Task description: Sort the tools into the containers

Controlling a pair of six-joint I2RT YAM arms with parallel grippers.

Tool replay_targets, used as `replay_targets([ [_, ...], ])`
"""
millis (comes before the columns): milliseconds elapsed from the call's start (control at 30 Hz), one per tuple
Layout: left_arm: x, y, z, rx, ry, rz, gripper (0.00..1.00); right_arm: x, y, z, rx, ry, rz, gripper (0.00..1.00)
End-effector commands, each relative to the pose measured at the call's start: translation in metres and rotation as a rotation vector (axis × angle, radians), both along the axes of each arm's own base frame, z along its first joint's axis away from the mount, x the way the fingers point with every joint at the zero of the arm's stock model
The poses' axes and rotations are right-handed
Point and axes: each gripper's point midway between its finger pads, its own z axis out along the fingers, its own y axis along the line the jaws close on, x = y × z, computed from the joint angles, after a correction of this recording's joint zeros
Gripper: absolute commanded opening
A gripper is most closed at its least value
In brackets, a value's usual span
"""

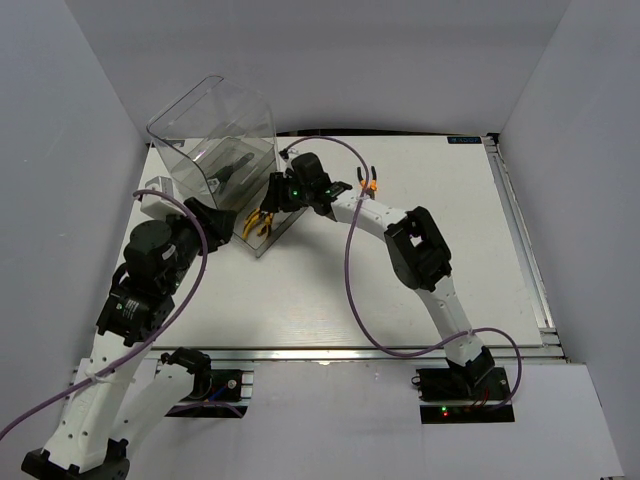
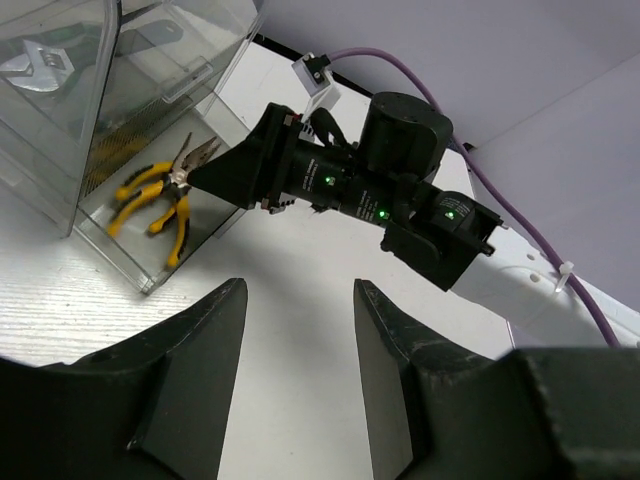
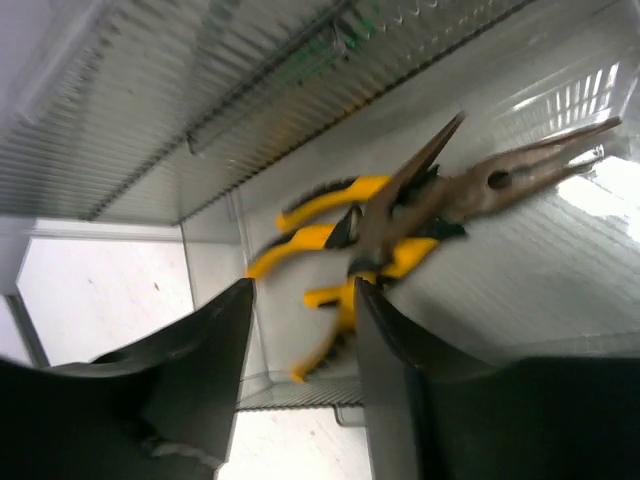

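Note:
The clear cabinet (image 1: 215, 130) stands at the far left with one drawer (image 1: 268, 243) pulled out onto the table. Two yellow-handled pliers (image 1: 257, 224) lie in that drawer; they also show in the left wrist view (image 2: 158, 196) and, blurred, in the right wrist view (image 3: 400, 215). My right gripper (image 1: 272, 195) (image 3: 303, 285) is open just above the drawer, holding nothing. A third, orange-handled pair of pliers (image 1: 368, 181) lies on the table behind the right arm. A silver wrench (image 2: 30, 62) lies in an upper compartment. My left gripper (image 1: 222, 222) (image 2: 298, 290) is open and empty beside the drawer.
A dark tool (image 1: 236, 165) lies inside the cabinet. The right arm's purple cable (image 1: 350, 260) loops over the table's middle. The table's raised rail (image 1: 525, 250) runs along the right edge. White walls enclose the table at the back and sides.

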Motion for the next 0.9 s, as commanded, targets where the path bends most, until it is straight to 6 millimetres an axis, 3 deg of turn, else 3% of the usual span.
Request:
replay_targets([
  [0,-0.002,0.003,0.013,-0.013,-0.015,0.014,0.58,0.02,0.01,0.06,0.11,-0.167,-0.014,0.54],
  [167,0.005,0.001,0.01,-0.003,-0.013,0.012,0.59,0.014,0.001,0.078,0.102,-0.277,0.082,0.57],
  [233,0.007,-0.001,0.012,0.014,-0.021,0.001,0.59,0.01,-0.007,0.098,0.098,-0.375,0.161,0.57],
  [333,0.012,-0.004,0.006,0.031,-0.012,-0.012,0.6,0.037,-0.049,0.097,-0.036,-0.518,0.205,0.57],
  [433,0.016,-0.008,0.002,0.024,-0.015,-0.026,0.6,0.062,-0.094,0.067,-0.214,-0.527,0.165,0.59],
  [533,0.018,-0.012,-0.005,0.016,-0.015,-0.036,0.6,0.101,-0.162,0.038,-0.411,-0.495,-0.018,0.69],
  [567,0.02,-0.012,-0.01,0.018,-0.007,-0.037,0.61,0.115,-0.186,0.032,-0.463,-0.481,-0.092,0.75],
  [600,0.021,-0.013,-0.011,0.018,-0.007,-0.039,0.61,0.122,-0.2,0.025,-0.497,-0.45,-0.146,0.76],
  [633,0.022,-0.014,-0.012,0.018,-0.006,-0.041,0.61,0.136,-0.226,0.023,-0.558,-0.437,-0.247,0.79],
  [733,0.026,-0.017,-0.018,0.022,0.006,-0.05,0.62,0.151,-0.259,0.013,-0.607,-0.404,-0.359,0.84],
  [867,0.032,-0.022,-0.02,0.032,0.011,-0.067,0.62,0.167,-0.287,-0.005,-0.656,-0.37,-0.454,0.8],
])
